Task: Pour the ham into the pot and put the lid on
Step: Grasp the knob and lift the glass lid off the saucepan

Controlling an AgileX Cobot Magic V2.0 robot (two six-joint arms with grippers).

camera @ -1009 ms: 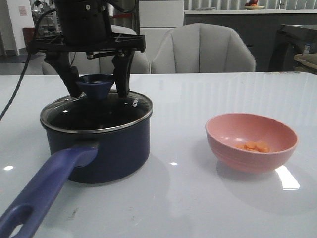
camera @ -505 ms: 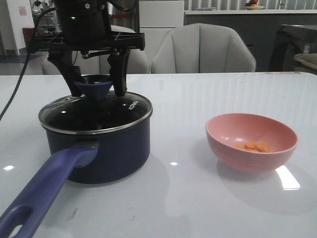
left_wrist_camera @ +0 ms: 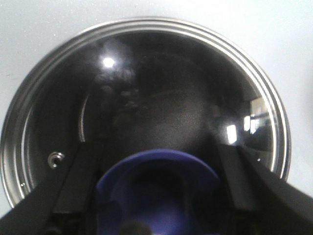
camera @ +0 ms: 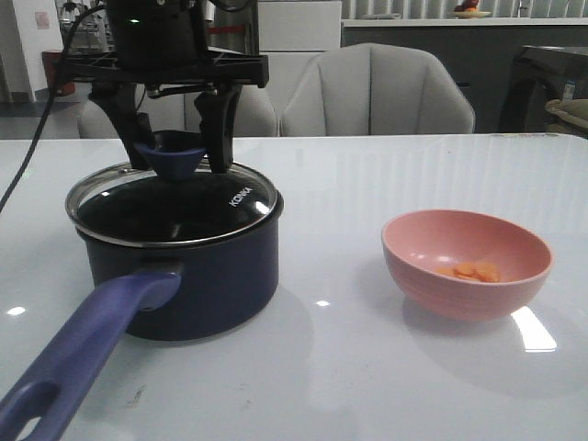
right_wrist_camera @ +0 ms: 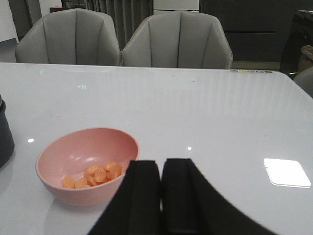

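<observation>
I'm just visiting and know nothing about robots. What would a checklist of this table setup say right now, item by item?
Surface: glossy white table, with light reflections.
Pot: dark navy pot on the robot's left side, long handle toward the camera.
Lid: glass lid tilted on the pot, one edge raised.
Ham: orange slices in the pink bowl, not poured.
Clutter: nothing seen.
Left hand: shut on the lid's blue knob.
Right hand: shut, empty, near the bowl.
Cables: black cable hanging beside the left arm.
Surroundings: grey chairs behind the table.
</observation>
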